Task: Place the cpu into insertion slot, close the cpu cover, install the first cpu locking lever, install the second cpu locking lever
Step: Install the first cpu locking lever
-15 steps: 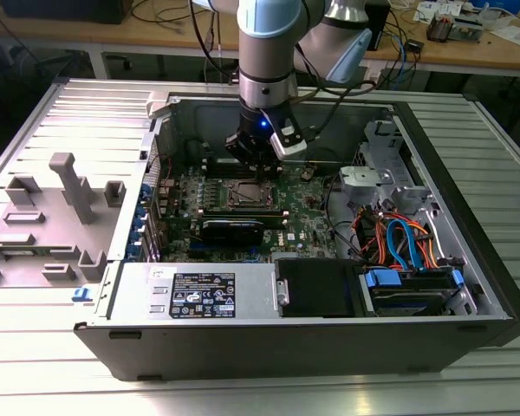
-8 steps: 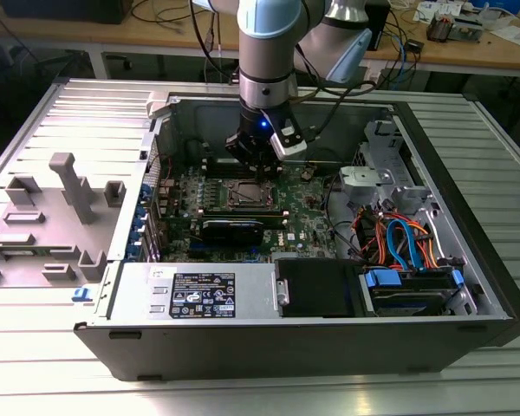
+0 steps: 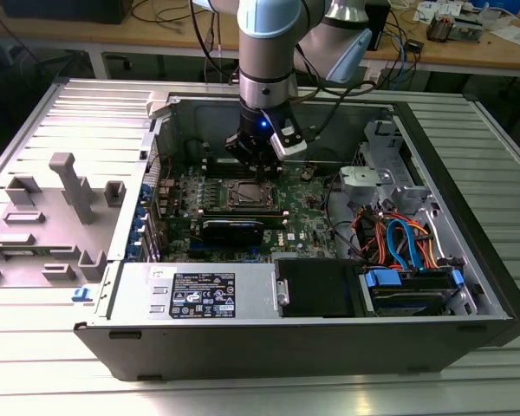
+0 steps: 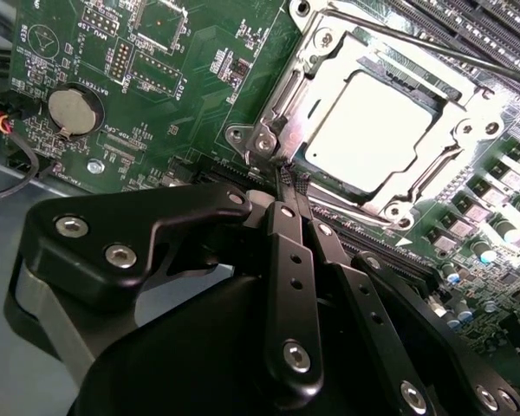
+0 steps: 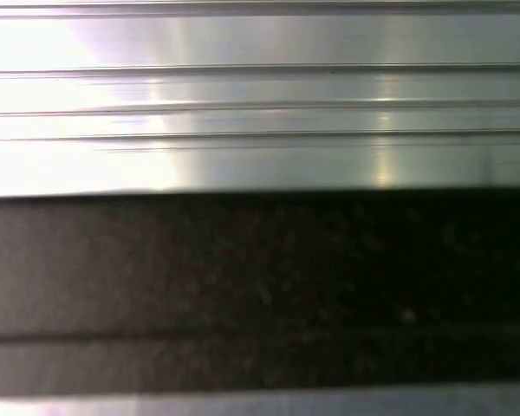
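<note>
The cpu (image 4: 373,128), a flat square with a bright silver-grey top, lies in the insertion slot (image 4: 397,211) on the green motherboard. The cpu cover (image 4: 328,62) is down around it as a silver frame, with the chip showing through its window. A thin metal lever rod (image 4: 433,48) runs along the socket's far side. My gripper (image 4: 286,178) is shut, its black fingers (image 4: 293,260) pressed together, with the tips at the socket's near corner beside a screw (image 4: 264,143). In the exterior view the gripper (image 3: 258,169) hangs straight down just above the insertion slot (image 3: 247,193).
The motherboard lies inside an open computer case (image 3: 433,147). Long black memory slots (image 3: 243,213) flank the socket, and a coin battery (image 4: 74,111) sits nearby. Orange and blue cables (image 3: 399,238), a power supply (image 3: 199,290) and a drive bay (image 3: 416,286) crowd the case. A ribbed metal surface (image 5: 260,95) fills part of the first wrist view.
</note>
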